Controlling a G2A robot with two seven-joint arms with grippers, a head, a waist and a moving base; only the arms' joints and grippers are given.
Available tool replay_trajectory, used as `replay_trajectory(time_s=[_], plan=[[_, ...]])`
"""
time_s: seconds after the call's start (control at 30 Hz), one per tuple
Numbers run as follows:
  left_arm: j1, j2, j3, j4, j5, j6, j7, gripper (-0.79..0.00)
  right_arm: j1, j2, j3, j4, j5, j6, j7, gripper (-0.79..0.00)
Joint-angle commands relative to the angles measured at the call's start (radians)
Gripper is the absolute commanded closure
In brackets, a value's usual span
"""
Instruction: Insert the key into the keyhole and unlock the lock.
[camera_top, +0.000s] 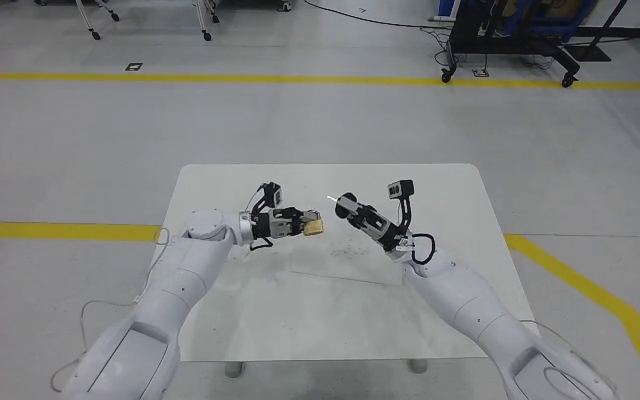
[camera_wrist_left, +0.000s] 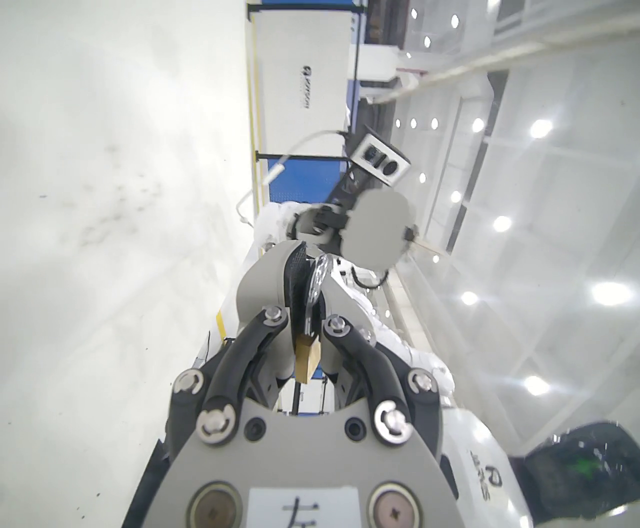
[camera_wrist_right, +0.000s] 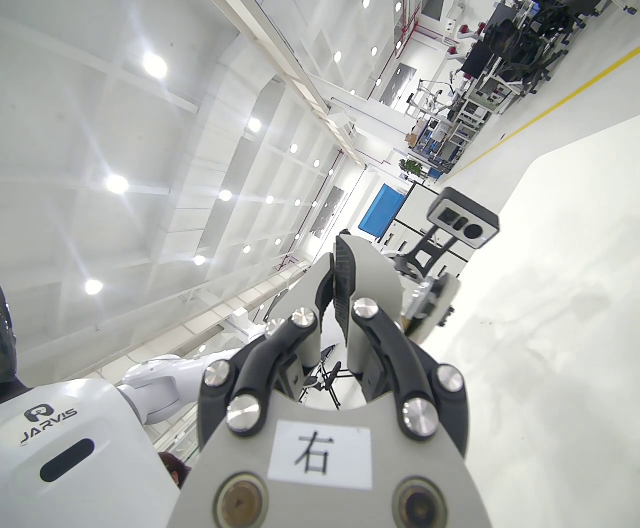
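My left gripper (camera_top: 298, 224) hovers over the middle of the white table (camera_top: 330, 320), shut on a small brass padlock (camera_top: 314, 227) that sticks out of its tip. In the left wrist view the silver shackle (camera_wrist_left: 317, 281) is pinched between the pads and the brass body (camera_wrist_left: 306, 361) shows between the finger links. Facing it from the right, my right gripper (camera_top: 345, 207) is shut on the key (camera_top: 330, 200), a thin pale sliver pointing toward the lock but apart from it. In the right wrist view the shut fingers (camera_wrist_right: 345, 280) hide most of the key, and the lock (camera_wrist_right: 413, 324) lies beyond.
The tabletop carries only faint scuff marks (camera_top: 345, 252). Yellow floor tape (camera_top: 300, 77) runs behind the table, with wheeled carts (camera_top: 510, 40) farther back. The table's far edge (camera_top: 330, 166) is close behind both grippers.
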Motion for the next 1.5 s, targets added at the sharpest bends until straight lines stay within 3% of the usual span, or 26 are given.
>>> replay_trajectory(time_s=[0.0,0.17,0.27,0.53,0.7,0.9,1.03,1.17,1.3,1.47], plan=[[-0.006,-0.006,0.005,0.005,-0.007,0.076,0.030,0.000,-0.011,0.005,0.021,-0.013,-0.032,0.000,-0.024,0.000],[-0.037,-0.031,0.035,0.014,-0.024,0.184,0.005,0.000,-0.052,0.030,0.089,-0.032,-0.161,-0.025,-0.080,0.000],[-0.059,-0.045,0.044,0.032,-0.040,0.182,-0.015,0.000,-0.064,0.036,0.107,-0.039,-0.189,-0.030,-0.093,0.000],[-0.059,-0.045,0.044,0.032,-0.040,0.182,-0.015,0.000,-0.064,0.036,0.107,-0.039,-0.189,-0.030,-0.093,0.000],[-0.029,-0.027,-0.004,-0.005,-0.048,0.158,0.095,0.000,-0.066,0.036,0.107,-0.040,-0.192,-0.024,-0.096,0.000],[0.033,0.002,-0.076,-0.070,-0.097,0.197,0.144,0.000,-0.134,0.036,0.130,-0.134,-0.159,0.146,-0.165,0.000],[0.057,0.003,-0.064,-0.150,-0.045,0.246,0.246,0.000,-0.197,0.055,0.171,-0.228,-0.138,0.348,-0.163,0.000],[0.067,0.003,-0.057,-0.193,-0.006,0.285,0.323,0.000,-0.289,0.074,0.218,-0.384,-0.208,0.491,-0.266,0.000],[0.084,0.010,-0.080,-0.216,-0.007,0.282,0.344,0.000,-0.362,0.078,0.234,-0.520,-0.228,0.572,-0.341,0.000],[0.094,0.015,-0.095,-0.228,-0.021,0.285,0.321,0.000,-0.366,0.078,0.235,-0.529,-0.214,0.573,-0.335,0.000]])
